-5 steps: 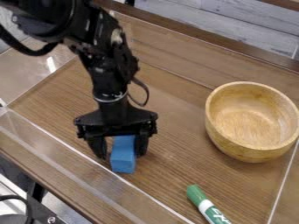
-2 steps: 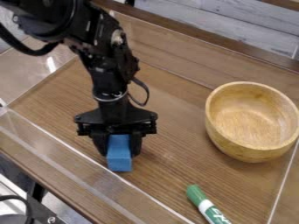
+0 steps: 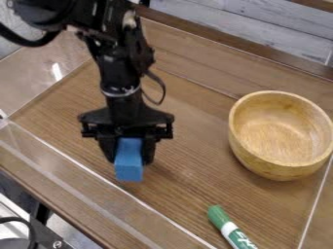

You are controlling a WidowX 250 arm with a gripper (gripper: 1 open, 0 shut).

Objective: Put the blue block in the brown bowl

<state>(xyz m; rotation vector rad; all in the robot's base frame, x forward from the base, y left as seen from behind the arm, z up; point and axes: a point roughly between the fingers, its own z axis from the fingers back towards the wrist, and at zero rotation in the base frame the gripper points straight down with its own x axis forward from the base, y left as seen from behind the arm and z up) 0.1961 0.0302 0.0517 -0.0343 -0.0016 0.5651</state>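
At the left we see the black robot arm (image 3: 111, 58) reaching down from the upper left corner, its black gripper (image 3: 127, 148) pointing straight at the wood-grain tabletop (image 3: 196, 107). The jaws are clamped together on the small bright-blue rectangular block (image 3: 129, 160), whose upper end sits between the fingers while its lower end hangs below them, close above the table; we cannot tell whether it is touching the surface. A clear plastic wall (image 3: 78, 185) runs along the near edge of the table in front of the gripper. Further right and nearer to us lies the green and white marker (image 3: 233, 230), flat on the wood. At the far right stands the round light-brown wooden bowl (image 3: 281, 133), upright, well apart from the block and gripper.
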